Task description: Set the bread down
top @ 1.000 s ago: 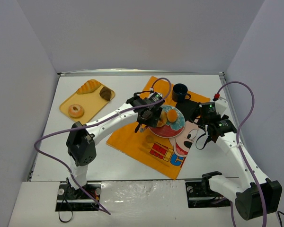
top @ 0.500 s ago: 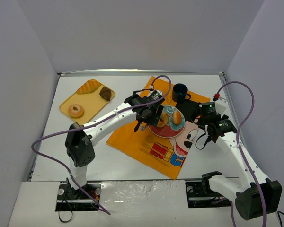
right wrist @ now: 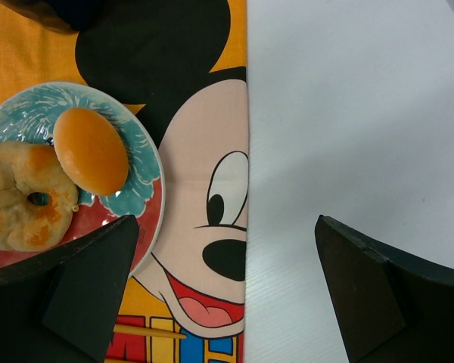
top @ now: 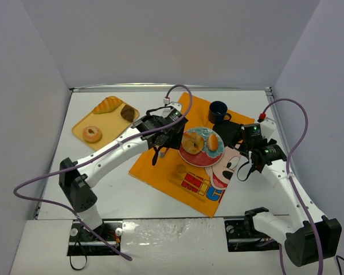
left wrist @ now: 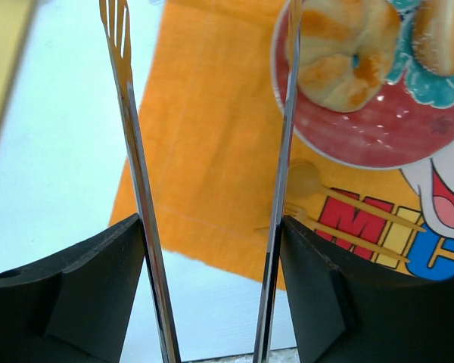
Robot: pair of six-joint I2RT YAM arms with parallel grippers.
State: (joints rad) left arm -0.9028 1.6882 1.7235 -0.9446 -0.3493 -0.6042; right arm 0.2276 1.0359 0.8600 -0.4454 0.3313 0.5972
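A ring-shaped bread [top: 192, 141] and an oval bun [top: 212, 140] lie on the red and teal plate [top: 198, 158]. My left gripper [top: 164, 137] holds metal tongs [left wrist: 129, 113] just left of the plate. The tongs' arms are spread with nothing between them. In the left wrist view [left wrist: 212, 223] the ring bread [left wrist: 340, 45] and the bun [left wrist: 443, 30] lie on the plate [left wrist: 378, 132] beyond the right tong arm. My right gripper [top: 244, 153] is open and empty over the mat's right edge [right wrist: 225, 223], right of the plate [right wrist: 147, 219].
A yellow tray [top: 80, 127] at the far left holds a croissant [top: 108, 105], a dark bread [top: 127, 113] and a donut [top: 92, 134]. A dark mug [top: 219, 111] stands behind the plate on the orange Mickey mat [top: 157, 166]. A thin yellow utensil [top: 180, 170] lies on the mat.
My left arm has pulled back to the left, off the plate. The ring bread that was under the tongs now lies free on the plate. The right arm has not moved.
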